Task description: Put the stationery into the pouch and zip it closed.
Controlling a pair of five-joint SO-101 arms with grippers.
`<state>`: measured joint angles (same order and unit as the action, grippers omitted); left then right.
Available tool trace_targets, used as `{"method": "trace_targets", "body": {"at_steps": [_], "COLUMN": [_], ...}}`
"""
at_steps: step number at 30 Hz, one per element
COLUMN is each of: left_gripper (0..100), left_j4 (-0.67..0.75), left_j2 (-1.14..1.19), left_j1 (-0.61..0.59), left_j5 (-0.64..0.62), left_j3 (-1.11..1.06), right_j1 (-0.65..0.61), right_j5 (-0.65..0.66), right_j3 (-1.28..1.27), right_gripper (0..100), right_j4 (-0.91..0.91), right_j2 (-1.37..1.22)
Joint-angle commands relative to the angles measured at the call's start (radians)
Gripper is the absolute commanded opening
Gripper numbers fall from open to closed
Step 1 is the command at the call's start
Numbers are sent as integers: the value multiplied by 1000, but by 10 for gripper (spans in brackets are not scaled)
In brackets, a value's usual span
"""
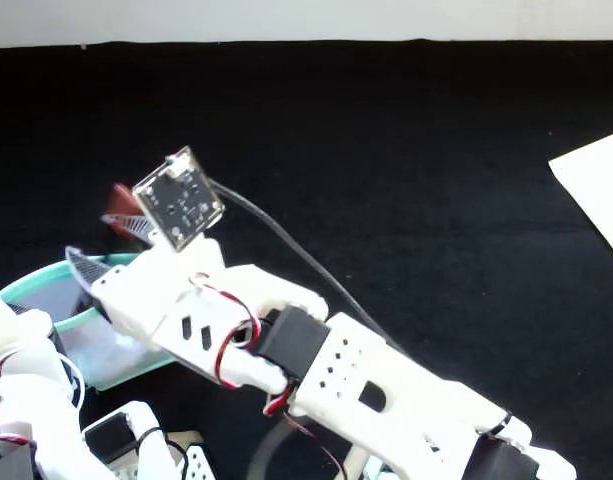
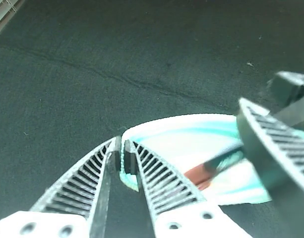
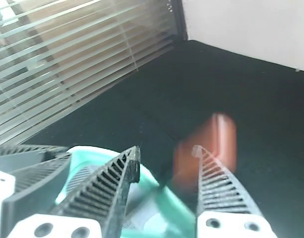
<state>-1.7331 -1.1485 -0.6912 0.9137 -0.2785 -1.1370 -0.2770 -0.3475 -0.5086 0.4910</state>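
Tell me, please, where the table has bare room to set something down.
Free: the wide black cloth between the table's far edge, the paper on the right and the right arm. Crowded: the near left corner, where the pouch, the left gripper shut on its edge, the right gripper and a red item sit together.

Quick tally: two arms are counted, the right arm (image 1: 386,385) across the lower middle and the left arm (image 1: 26,400) at lower left. So two tools, the left tool (image 2: 122,143) and right tool (image 3: 165,148). One teal pouch (image 1: 91,350) is seen lower left, one reddish-brown stationery piece (image 1: 119,200) upper left, and one white sheet (image 1: 598,190) at the right edge.
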Motion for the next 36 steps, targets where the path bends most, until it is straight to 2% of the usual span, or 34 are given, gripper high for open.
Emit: {"method": "trace_targets", "body": {"at_steps": [1, 9, 13, 16, 22, 25, 29, 33, 36], "left_gripper": [7, 7, 7, 7, 7, 7, 7, 7, 7], "left_j4": [-9, -9, -11, -12, -12, -11, -12, -12, -12], "left_j2": [-1, -1, -1, -1, -1, -1, -1, -1, -1], "left_j1": [-7, -7, -7, -7, -7, -7, -7, -7, -7], "left_j5": [-6, -6, -6, -6, -8, -8, -8, -8, -8], "left_j3": [-33, -35, -35, -35, -35, -35, -35, -35, -36], "right_j1": [22, 24, 76, 176, 414, 519, 607, 619, 572], "right_j5": [-9, -6, -6, -6, -17, -71, -72, 20, 141], "right_j3": [5, 8, 15, 53, 156, 153, 151, 139, 51], "right_gripper": [173, 173, 173, 173, 173, 173, 173, 173, 173], "right_j4": [12, 12, 12, 1, -153, -162, -251, -360, -381], "right_j2": [35, 35, 35, 35, 35, 35, 28, 24, 35]}}
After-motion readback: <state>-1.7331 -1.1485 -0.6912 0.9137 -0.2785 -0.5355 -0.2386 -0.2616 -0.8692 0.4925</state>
